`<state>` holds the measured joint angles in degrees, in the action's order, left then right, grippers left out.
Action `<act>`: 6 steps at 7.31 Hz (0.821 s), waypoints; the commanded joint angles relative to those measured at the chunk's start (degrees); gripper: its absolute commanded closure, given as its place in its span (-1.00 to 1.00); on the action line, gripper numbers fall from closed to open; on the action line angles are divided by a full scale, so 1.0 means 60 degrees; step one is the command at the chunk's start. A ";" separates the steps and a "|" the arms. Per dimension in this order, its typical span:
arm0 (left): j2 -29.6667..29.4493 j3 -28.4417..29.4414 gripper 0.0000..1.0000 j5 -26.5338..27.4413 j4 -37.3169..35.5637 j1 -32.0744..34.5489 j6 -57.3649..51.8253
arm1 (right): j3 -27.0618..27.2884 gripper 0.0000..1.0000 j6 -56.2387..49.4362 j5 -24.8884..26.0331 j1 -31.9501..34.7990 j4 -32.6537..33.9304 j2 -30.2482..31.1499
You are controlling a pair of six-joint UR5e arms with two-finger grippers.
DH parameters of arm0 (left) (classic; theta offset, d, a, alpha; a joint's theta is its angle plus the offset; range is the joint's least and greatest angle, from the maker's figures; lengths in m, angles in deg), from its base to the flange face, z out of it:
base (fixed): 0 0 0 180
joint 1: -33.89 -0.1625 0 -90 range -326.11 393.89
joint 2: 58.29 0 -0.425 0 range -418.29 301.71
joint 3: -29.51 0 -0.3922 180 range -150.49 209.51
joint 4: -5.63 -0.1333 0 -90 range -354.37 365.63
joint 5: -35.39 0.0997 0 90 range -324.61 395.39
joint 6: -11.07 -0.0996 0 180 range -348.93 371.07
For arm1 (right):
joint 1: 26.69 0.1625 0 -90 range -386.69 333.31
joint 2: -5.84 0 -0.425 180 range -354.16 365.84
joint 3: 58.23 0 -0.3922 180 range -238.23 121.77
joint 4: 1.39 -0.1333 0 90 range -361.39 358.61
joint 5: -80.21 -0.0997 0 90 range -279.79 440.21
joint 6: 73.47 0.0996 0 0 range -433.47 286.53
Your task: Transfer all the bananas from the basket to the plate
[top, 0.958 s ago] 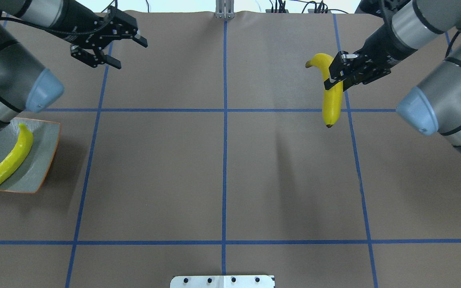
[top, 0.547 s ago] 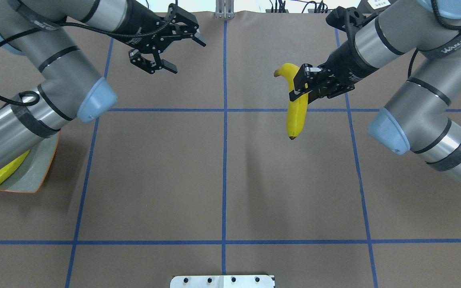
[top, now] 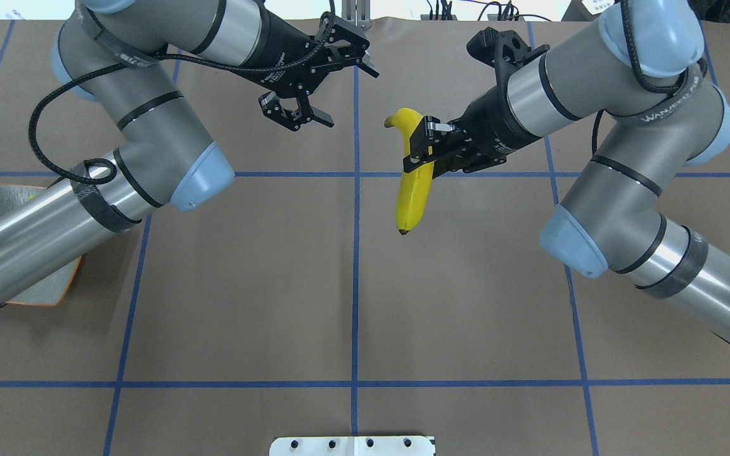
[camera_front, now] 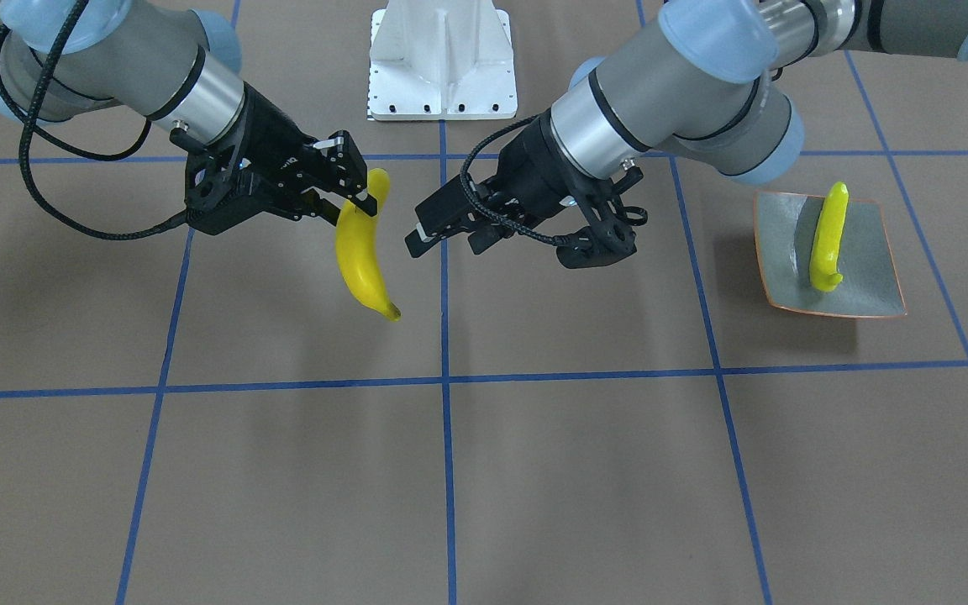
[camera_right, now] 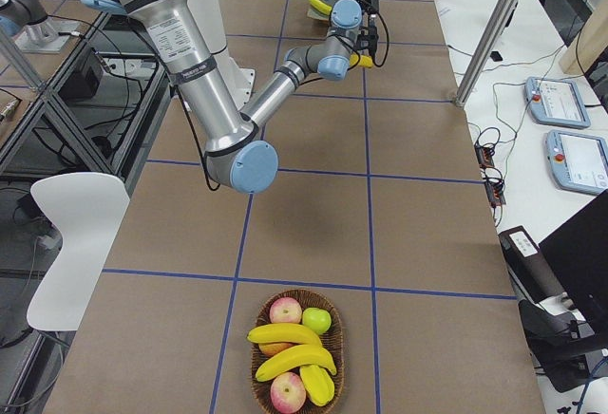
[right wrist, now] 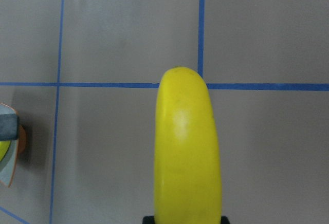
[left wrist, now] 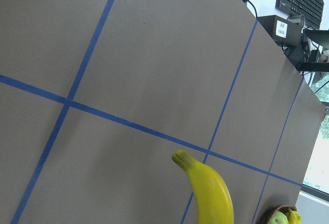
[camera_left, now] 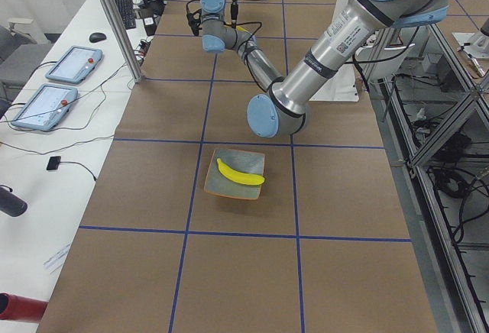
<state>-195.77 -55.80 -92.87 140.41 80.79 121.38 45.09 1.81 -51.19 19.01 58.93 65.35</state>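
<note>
A yellow curved banana (top: pixel 412 190) hangs over the middle of the brown counter (top: pixel 244 285), held near its stem by the right gripper (top: pixel 420 147). The left gripper (top: pixel 347 95), wide and empty, is just beside it. A second yellow banana (camera_front: pixel 828 235) lies on the square grey-green plate (camera_front: pixel 870 252) near the left edge. More bananas (camera_right: pixel 285 335) lie in the wicker basket (camera_right: pixel 340 338) at the right end.

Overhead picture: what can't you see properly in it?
Plate: mostly covered by the left arm.
Plate's banana: hidden under that arm; the front view shows it.
Basket: outside the frame; only the right-side view shows it whole.
Held banana: part covered by the right gripper.
</note>
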 commanded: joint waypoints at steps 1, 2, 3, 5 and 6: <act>-0.0188 0.0244 -0.99 0.0546 0.0328 -0.0332 0.0320 | 0.0093 1.00 0.0139 0.0073 -0.0132 -0.0239 -0.0016; -0.0203 0.0258 -0.99 0.0590 0.0343 -0.0434 0.0407 | 0.0209 1.00 0.0154 0.0073 -0.0147 -0.0239 -0.0016; -0.0232 0.0258 -0.99 0.0692 0.0343 -0.0508 0.0408 | 0.0298 1.00 0.0212 0.0087 -0.0147 -0.0239 -0.0030; -0.0305 0.0258 -0.99 0.0838 0.0328 -0.0683 0.0451 | 0.0328 1.00 0.0212 0.0321 -0.0161 -0.0239 -0.0161; -0.0334 0.0258 -0.99 0.0912 0.0328 -0.0815 0.0553 | 0.0328 1.00 0.0212 0.0336 -0.0176 -0.0239 -0.0191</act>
<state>-197.49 -54.26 -88.05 142.41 76.76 124.16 46.99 3.04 -49.54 18.04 57.49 64.59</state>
